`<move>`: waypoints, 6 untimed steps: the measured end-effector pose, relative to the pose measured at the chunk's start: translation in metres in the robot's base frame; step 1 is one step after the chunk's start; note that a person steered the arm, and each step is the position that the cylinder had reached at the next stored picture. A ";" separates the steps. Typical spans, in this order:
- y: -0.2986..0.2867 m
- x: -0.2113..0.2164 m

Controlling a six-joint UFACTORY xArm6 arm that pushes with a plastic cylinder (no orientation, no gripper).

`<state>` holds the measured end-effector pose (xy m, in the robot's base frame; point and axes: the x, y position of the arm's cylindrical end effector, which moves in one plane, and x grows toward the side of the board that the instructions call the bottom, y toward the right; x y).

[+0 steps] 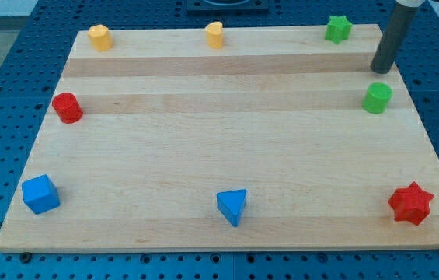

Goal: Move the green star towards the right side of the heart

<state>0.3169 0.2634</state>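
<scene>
Pale wooden board [227, 155] on a blue pegged bench: the green star [338, 29] sits untouched at the far right corner, well apart from the yellow heart [215, 35] at the far middle. With no jaws to open or shut, the rod's tip [381, 71] rests near the right edge, between the star and the green cylinder [377, 98], touching neither; the push toward the heart's right side looks not yet begun.

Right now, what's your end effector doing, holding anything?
No gripper: my tip holds nothing, touches no block, sitting between the green star and green cylinder.
</scene>
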 end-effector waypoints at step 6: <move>0.064 -0.100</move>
<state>0.2164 0.3274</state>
